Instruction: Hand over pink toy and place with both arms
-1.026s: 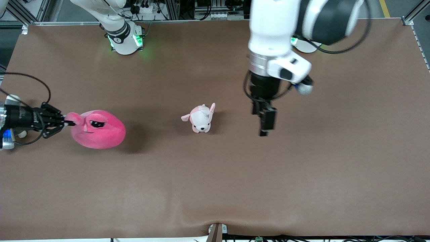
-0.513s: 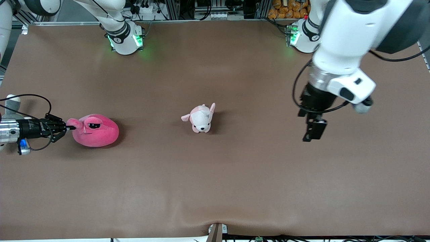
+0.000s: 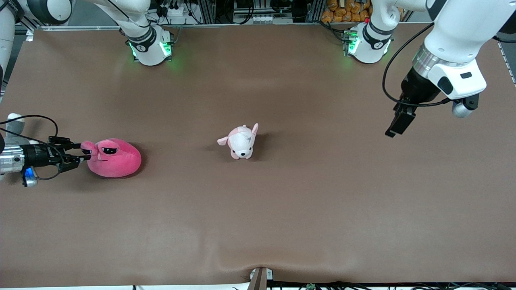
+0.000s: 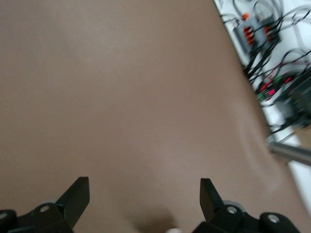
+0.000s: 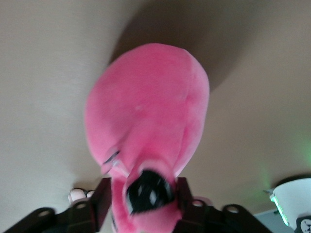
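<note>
The pink toy [image 3: 115, 159] lies on the brown table at the right arm's end, its angry eyes up. My right gripper [image 3: 84, 154] is low at the toy's flap end, with its fingers a little apart on either side of that end. In the right wrist view the toy [image 5: 150, 111] fills the middle and its eye end sits between the two fingers [image 5: 103, 194] of my right gripper [image 5: 142, 187]. My left gripper [image 3: 397, 125] is open and empty, up over the table at the left arm's end. The left wrist view shows my left gripper [image 4: 141, 194] over the table, with cables and electronics past its edge.
A small pale pink-and-white puppy plush [image 3: 241, 141] stands at the table's middle. A grey-and-white plush [image 3: 13, 122] shows at the table's edge by the right wrist. Cables and electronics [image 4: 262, 34] lie past the table's edge at the left arm's end.
The right gripper lowered the pink toy onto the table and its fingers spread apart. The left arm swung away from the middle toward its own end of the table.
</note>
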Tool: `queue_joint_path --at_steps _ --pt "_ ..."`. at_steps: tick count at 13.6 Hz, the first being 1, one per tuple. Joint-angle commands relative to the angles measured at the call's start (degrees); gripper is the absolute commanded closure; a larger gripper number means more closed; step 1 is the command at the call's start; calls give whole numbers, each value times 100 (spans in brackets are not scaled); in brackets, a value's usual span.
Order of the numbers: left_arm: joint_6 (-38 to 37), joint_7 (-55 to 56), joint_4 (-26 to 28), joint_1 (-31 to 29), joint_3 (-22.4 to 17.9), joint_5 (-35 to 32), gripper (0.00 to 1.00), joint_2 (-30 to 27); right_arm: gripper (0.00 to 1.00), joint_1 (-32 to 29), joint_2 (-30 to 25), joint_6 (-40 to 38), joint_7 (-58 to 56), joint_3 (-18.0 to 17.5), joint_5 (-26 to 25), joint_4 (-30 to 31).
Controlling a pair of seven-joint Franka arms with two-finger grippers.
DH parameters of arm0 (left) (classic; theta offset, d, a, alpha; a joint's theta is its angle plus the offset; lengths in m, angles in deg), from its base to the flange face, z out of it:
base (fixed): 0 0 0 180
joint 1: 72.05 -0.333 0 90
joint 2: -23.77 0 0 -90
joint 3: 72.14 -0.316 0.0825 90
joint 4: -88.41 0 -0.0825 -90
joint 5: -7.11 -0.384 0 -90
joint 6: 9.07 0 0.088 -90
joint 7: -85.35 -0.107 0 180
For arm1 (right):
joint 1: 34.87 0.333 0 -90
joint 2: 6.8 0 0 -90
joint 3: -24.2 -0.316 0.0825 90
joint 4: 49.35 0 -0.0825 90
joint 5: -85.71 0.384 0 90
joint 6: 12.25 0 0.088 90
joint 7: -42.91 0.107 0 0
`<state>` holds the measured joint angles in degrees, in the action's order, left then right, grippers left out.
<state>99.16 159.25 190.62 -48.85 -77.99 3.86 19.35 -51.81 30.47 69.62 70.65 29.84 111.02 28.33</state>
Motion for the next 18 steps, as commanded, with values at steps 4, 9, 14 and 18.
queue_joint_path --at_steps 4,9,14,18 --pt "-802 -2605 159 -904 48 255 0 -269 0 797 -141 -768 -172 -18 -1555 -1578" --pt "-1523 -5057 72 -1143 13 246 0 -305 0 807 -1283 -1259 -2212 -116 -1414 -1615" --pt "-2165 -7194 -227 -1651 -4 229 0 -279 0 851 -2099 -1665 -3204 -89 -1740 -1694" --pt "-2227 -7882 -289 -2206 4 229 0 -278 0 1439 -3057 -1404 -3152 -89 -2310 -749"
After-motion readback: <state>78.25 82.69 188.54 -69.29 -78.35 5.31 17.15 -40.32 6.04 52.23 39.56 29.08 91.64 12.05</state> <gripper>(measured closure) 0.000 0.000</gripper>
